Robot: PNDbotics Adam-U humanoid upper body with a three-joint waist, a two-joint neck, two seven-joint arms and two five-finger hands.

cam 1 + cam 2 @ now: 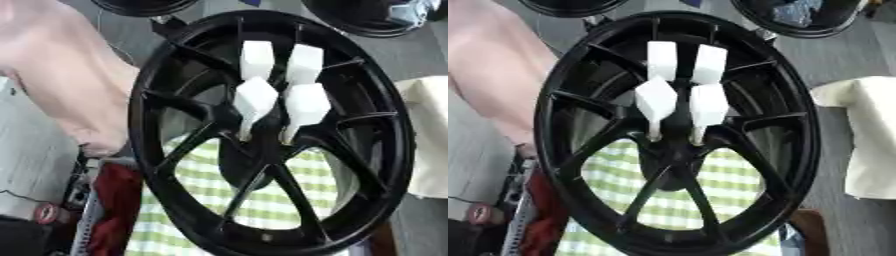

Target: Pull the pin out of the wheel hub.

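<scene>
- At the centre of the scene, a large black multi-spoke alloy wheel hub point(401, 150) lies flat and fills most of both eye views.
- Four white blocky pieces cluster at its middle: two squarish ones, far left point(257, 59) and far right point(304, 62), and two nearer ones, left point(255, 100) and right point(306, 102), which taper to thin stems pointing toward the hub's core.
- Any of these may be the pin; which one cannot be told, and all appear still seated among the spokes, so the pull looks not yet done.
- Neither robot hand shows in either view, so the fingers' spread, wide or narrow, cannot be told, nor can the pose of either arm.
- A pink cloth runs down the left side and ends just beside the rim; whether it touches the wheel is unclear.
- Behind the spokes lies a green-and-white checked cloth point(262, 200); a cream fabric sheet point(429, 140) sits to the right and a red object point(114, 210) near left.
- Two more black wheels point(376, 15) show at the far edge.
</scene>
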